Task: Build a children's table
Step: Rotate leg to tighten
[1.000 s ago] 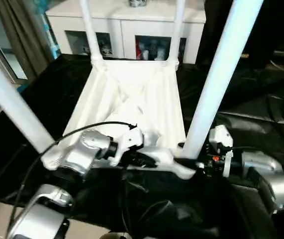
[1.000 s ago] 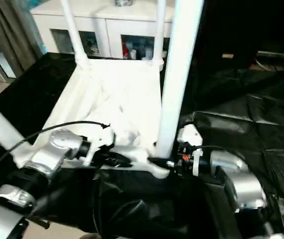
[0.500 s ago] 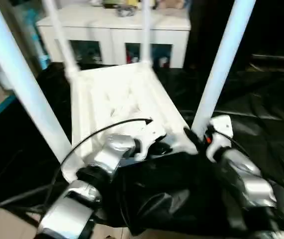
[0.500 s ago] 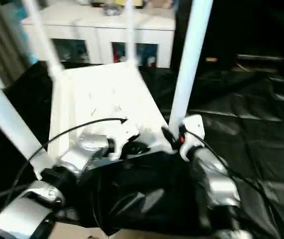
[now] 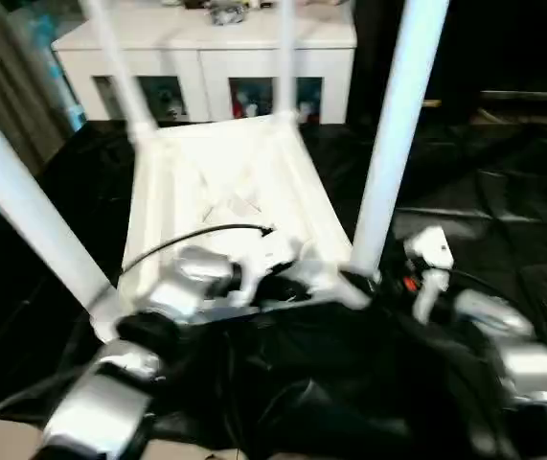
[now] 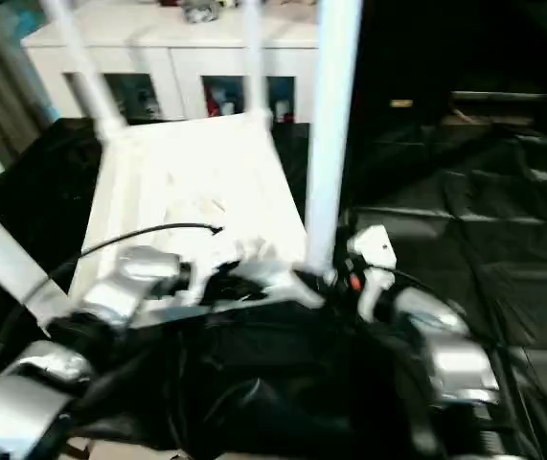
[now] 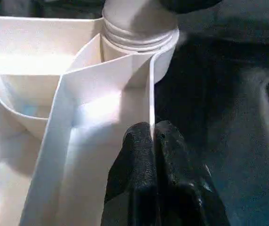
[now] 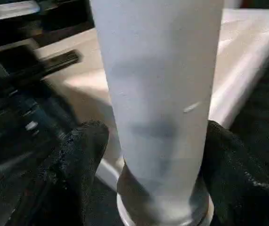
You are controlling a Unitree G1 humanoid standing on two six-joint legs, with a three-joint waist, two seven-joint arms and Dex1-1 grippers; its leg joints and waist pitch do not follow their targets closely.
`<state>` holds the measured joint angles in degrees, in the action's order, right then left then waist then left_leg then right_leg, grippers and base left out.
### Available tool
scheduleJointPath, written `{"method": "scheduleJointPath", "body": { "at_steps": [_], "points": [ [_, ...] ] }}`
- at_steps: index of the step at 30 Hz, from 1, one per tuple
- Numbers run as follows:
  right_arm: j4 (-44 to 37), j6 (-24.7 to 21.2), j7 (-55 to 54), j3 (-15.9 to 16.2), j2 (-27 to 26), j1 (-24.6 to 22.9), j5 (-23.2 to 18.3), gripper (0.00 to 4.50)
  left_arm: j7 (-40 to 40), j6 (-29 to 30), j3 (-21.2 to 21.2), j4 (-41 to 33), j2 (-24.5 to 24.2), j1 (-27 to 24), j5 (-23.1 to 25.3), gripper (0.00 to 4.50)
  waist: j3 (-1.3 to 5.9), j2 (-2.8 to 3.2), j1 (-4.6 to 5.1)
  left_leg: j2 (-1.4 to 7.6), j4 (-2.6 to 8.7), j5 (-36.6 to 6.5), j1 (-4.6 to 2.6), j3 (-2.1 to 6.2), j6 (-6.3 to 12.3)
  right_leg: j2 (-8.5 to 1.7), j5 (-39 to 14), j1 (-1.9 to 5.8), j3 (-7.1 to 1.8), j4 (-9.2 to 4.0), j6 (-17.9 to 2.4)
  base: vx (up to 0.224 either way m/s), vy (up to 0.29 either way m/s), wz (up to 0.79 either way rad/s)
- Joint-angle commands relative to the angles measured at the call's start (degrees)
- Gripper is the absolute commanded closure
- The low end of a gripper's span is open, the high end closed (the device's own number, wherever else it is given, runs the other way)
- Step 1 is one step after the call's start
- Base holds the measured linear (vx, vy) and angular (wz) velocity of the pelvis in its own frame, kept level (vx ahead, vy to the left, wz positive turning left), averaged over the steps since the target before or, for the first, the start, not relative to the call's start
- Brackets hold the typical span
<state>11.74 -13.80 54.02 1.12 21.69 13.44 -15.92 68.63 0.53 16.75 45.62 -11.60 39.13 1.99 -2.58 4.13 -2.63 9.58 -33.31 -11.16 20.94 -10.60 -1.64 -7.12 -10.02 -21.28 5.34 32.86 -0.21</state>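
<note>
Left tool (image 7: 153, 141) pinching table rim (image 7: 150, 94)

The room is unevenly lit: the white cabinet (image 5: 206, 38) at the back stands bright, while the black cover on the desk (image 5: 503, 192) swallows most of the light and gives back only faint sheen along its creases. The children's table (image 5: 230, 206) glares so white that its ribs nearly wash out. Both head views are smeared with motion blur, worst on the silver forearms near the lower edge. In the left wrist view the plastic wall glows pale with soft bluish shadow; the nearest leg (image 8: 158, 94) looks pale too, its ridges clear.
</note>
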Motion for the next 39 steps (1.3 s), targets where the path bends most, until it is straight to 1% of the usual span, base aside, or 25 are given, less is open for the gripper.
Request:
{"method": "scheduleJointPath", "body": {
  "at_steps": [1, 2, 3, 4, 5, 7, 8, 9, 10, 12, 14, 15, 17, 20, 24, 26, 27, 29, 31, 32, 33, 35, 36, 38, 39],
  "points": [
    [-1.07, -2.4, 6.34, 5.88, 0.3, -1.21, -1.11, 1.3, 5.18, -0.46, 1.81, -3.31, -0.12, -0.52, -1.65, 4.5, 3.45, -1.51, -0.78, 3.62, 4.01, -11.38, 0.1, 1.14, 5.75, -2.93, -14.2, 1.97, -2.65, -3.64, -13.17, 0.066, -0.051, 0.05],
    [-1.14, -2.54, 6.75, 5.8, 0.6, -1.27, -1.17, 1.3, 5.64, -0.27, 1.78, -3.51, -0.31, -0.6, -1.81, 4.5, 3.63, -1.29, -1.0, 3.77, 3.9, -9.81, 0.2, 1.21, 6.08, -2.85, -11.72, 2.01, -2.64, -3.12, -13.66, 0.08, -0.042, 0.0],
    [-1.49, -3.07, 8.23, 5.57, 1.67, -1.51, -1.47, 1.3, 7.08, 0.24, 1.63, -4.05, -0.84, -0.78, -2.34, 4.5, 4.19, -1.16, -1.34, 3.81, 3.1, -4.42, 0.24, 1.07, 7.68, -2.56, -2.34, 1.95, -2.5, -1.75, -15.71, 0.09, -0.029, -0.03],
    [-1.75, -3.32, 9.29, 5.46, 2.48, -1.69, -1.73, 1.3, 7.93, 0.54, 1.45, -4.3, -1.13, -0.82, -2.73, 4.5, 4.41, -1.41, -1.47, 3.65, 2.75, -2.31, 0.38, 1.05, 8.42, -2.43, 1.21, 2.1, -2.45, -1.3, -16.25, 0.09, -0.029, -0.03],
    [-1.92, -3.63, 10.61, 5.33, 3.44, -1.8, -2.06, 1.3, 8.85, 0.7, 1.3, -4.4, -1.62, -0.77, -2.98, 4.5, 4.47, -1.29, -2.02, 3.5, 2.18, 0.02, 0.26, 0.84, 10.19, -2.31, 5.74, 1.59, -2.52, -0.83, -17.25, 0.077, -0.018, -0.01],
    [-1.97, -3.77, 12.51, 5.31, 5.13, -1.88, -2.5, 1.3, 10.48, 1.1, 1.16, -4.75, -2.55, -0.78, -3.21, 4.5, 4.96, -1.45, -2.83, 3.39, 1.48, 2.69, 0.46, 0.85, 12.03, -2.49, 9.59, 1.65, -2.57, -0.03, -17.81, 0.0, 0.0, 0.0],
    [-1.89, -3.98, 13.14, 5.35, 5.65, -1.82, -2.63, 1.55, 10.93, 1.06, 1.11, -4.8, -2.88, -0.79, -3.24, 4.5, 5.09, -1.49, -3.1, 3.36, 1.26, 3.87, 0.59, 0.86, 12.59, -2.43, 10.7, 1.55, -2.51, 0.17, -17.79, 0.0, 0.0, 0.0],
    [-1.68, -4.01, 13.71, 5.43, 6.1, -1.67, -2.6, 1.61, 11.31, 1.32, 1.05, -5.08, -3.2, -0.86, -3.39, 4.5, 4.8, -1.39, -3.51, 3.45, 1.14, 4.35, 0.89, 0.91, 13.71, -2.28, 9.66, 1.18, -2.3, 0.19, -17.53, 0.0, 0.0, 0.0],
    [-1.44, -4.05, 14.04, 5.46, 6.32, -1.49, -2.55, 1.61, 11.58, 1.51, 1.0, -5.31, -3.42, -0.93, -3.53, 4.5, 4.65, -1.29, -3.6, 3.55, 1.24, 3.14, 0.87, 0.91, 13.49, -2.32, 7.45, 1.09, -2.26, -0.03, -17.31, 0.0, 0.0, 0.0],
    [-1.23, -4.26, 14.68, 5.68, 6.65, -1.24, -2.44, 1.74, 12.08, 1.97, 0.99, -6.06, -3.77, -1.23, -3.75, 4.5, 4.18, -1.37, -3.82, 3.83, 1.95, -2.83, 0.72, 0.9, 10.62, -2.45, -2.21, 1.19, -2.31, -0.91, -16.13, 0.0, 0.0, 0.0],
    [-1.02, -4.31, 15.19, 6.23, 6.76, -0.93, -2.15, 1.93, 12.31, 2.07, 1.03, -6.36, -4.01, -1.45, -3.79, 4.5, 3.89, -1.29, -3.82, 3.96, 2.37, -5.85, 0.48, 0.86, 8.79, -2.38, -6.41, 1.01, -2.4, -1.44, -15.44, 0.0, 0.0, 0.0],
    [-0.97, -4.39, 15.63, 6.8, 6.78, -0.74, -2.04, 1.96, 12.21, 1.98, 1.06, -6.28, -4.14, -1.52, -3.66, 4.5, 3.46, -1.38, -3.68, 3.98, 2.96, -10.45, 0.33, 0.85, 5.89, -2.4, -11.72, 0.99, -2.59, -2.09, -14.32, 0.0, 0.0, 0.0],
    [-1.07, -4.55, 15.83, 6.97, 6.8, -0.76, -2.15, 1.99, 12.1, 1.94, 1.04, -6.24, -4.17, -1.54, -3.59, 4.5, 3.21, -1.53, -3.56, 3.97, 3.41, -13.56, 0.08, 0.84, 3.67, -2.55, -16.09, 1.05, -2.76, -2.57, -12.86, 0.0, 0.0, 0.0],
    [-2.27, -5.75, 16.45, 7.44, 6.88, -1.51, -3.1, 2.06, 11.28, 1.83, 0.84, -6.07, -4.07, -1.6, -3.34, 4.5, 3.33, -1.43, -3.43, 4.0, 3.6, -13.92, -0.09, 0.81, 2.25, -2.54, -16.16, 0.99, -3.07, -2.61, -12.01, 0.0, 0.0, 0.0],
    [-3.1, -6.26, 13.25, 6.74, 5.11, -3.66, -3.32, 2.11, 3.97, 1.11, 0.05, -3.42, -2.61, -0.45, -1.1, 4.5, 3.4, -1.7, -3.5, 3.87, 3.4, -13.2, -0.37, 0.46, 2.75, -2.34, -13.73, 0.58, -3.42, -2.64, -12.4, 0.0, 0.0, 0.0],
    [-1.56, -4.89, 8.06, 5.56, 2.41, -3.97, -2.12, 2.12, -1.11, 1.25, -0.89, -1.72, -1.23, 0.5, -0.42, 4.5, 3.17, -1.83, -3.23, 3.62, 3.51, -13.58, 0.06, 0.48, 2.54, -2.38, -15.84, 0.65, -3.55, -2.8, -11.86, 0.0, 0.0, 0.0],
    [0.87, -4.26, 1.61, 4.23, -0.81, -3.66, -0.65, 2.13, -4.86, 1.49, -1.79, -0.9, 0.28, 1.13, -0.33, 4.5, 3.26, -1.53, -3.16, 3.55, 3.68, -14.45, -0.03, 0.7, 1.96, -2.49, -18.3, 0.72, -3.47, -2.99, -11.04, 0.0, 0.0, 0.0],
    [2.7, -3.38, -3.09, 3.64, -3.12, -3.4, 0.74, 2.13, -7.5, 1.52, -2.25, -0.49, 1.45, 1.5, -0.15, 4.5, 2.96, -1.61, -2.59, 3.4, 4.0, -17.37, -0.32, 0.88, 0.09, -2.48, -23.02, 0.26, -3.37, -3.62, -9.62, 0.0, 0.0, 0.0],
    [4.74, -2.77, -8.51, 3.42, -5.93, -2.91, 2.46, 2.14, -10.39, 1.94, -2.46, -0.36, 3.01, 1.72, 0.15, 4.5, 2.85, -1.54, -1.78, 3.33, 4.41, -19.29, 0.11, 1.33, -1.12, -2.47, -25.23, 0.72, -3.21, -3.7, -8.29, 0.0, 0.0, 0.0],
    [6.03, -2.73, -12.26, 3.18, -8.27, -2.22, 3.36, 2.18, -12.63, 2.42, -2.53, -0.31, 4.37, 1.85, 0.39, 4.5, 2.65, -1.36, -1.23, 3.26, 4.62, -21.45, 0.03, 1.49, -1.46, -2.36, -27.2, 0.64, -3.05, -3.96, -7.34, 0.0, 0.0, 0.0],
    [6.52, -2.79, -13.78, 3.06, -9.24, -1.92, 3.68, 2.18, -13.54, 2.64, -2.57, -0.29, 4.94, 1.9, 0.49, 4.5, 2.33, -1.33, -0.47, 3.14, 4.77, -24.77, -0.51, 1.54, -1.98, -2.33, -30.75, 0.24, -2.82, -4.62, -6.6, 0.0, 0.0, 0.0],
    [8.49, -2.49, -18.64, 2.85, -12.47, -0.42, 4.87, 2.3, -16.64, 3.82, -2.73, -0.2, 7.1, 2.01, 0.63, 4.5, 2.2, -1.33, 0.35, 2.97, 4.75, -28.21, -1.3, 1.89, -2.57, -2.46, -35.73, 0.0, -2.5, -5.49, -5.18, 0.0, 0.0, 0.0],
    [9.93, -1.96, -21.2, 2.79, -14.05, 0.77, 5.71, 2.3, -18.63, 4.22, -2.78, -0.13, 8.23, 2.0, 0.79, 4.5, 2.19, -0.89, 0.84, 2.94, 4.83, -29.21, -1.35, 2.15, -2.72, -2.48, -36.88, 0.01, -2.39, -5.71, -4.53, 0.0, 0.0, 0.0],
    [11.89, -0.53, -23.83, 2.99, -16.17, 2.52, 7.33, 2.3, -21.04, 4.43, -2.74, 0.11, 9.9, 1.95, 1.2, 4.5, 2.26, -1.02, 1.57, 2.98, 5.19, -29.88, -0.89, 2.44, -2.68, -2.27, -35.3, 0.49, -2.03, -5.88, -4.07, 0.0, 0.0, 0.0],
    [12.45, 0.15, -23.9, 3.46, -17.01, 3.34, 7.71, 2.3, -21.42, 4.43, -2.49, -0.14, 10.74, 1.7, 1.32, 4.5, 2.31, -0.85, 1.65, 3.01, 5.27, -30.2, -0.9, 2.49, -2.68, -2.25, -34.91, 0.47, -1.98, -5.86, -4.03, 0.0, 0.0, 0.0]
  ]
}}
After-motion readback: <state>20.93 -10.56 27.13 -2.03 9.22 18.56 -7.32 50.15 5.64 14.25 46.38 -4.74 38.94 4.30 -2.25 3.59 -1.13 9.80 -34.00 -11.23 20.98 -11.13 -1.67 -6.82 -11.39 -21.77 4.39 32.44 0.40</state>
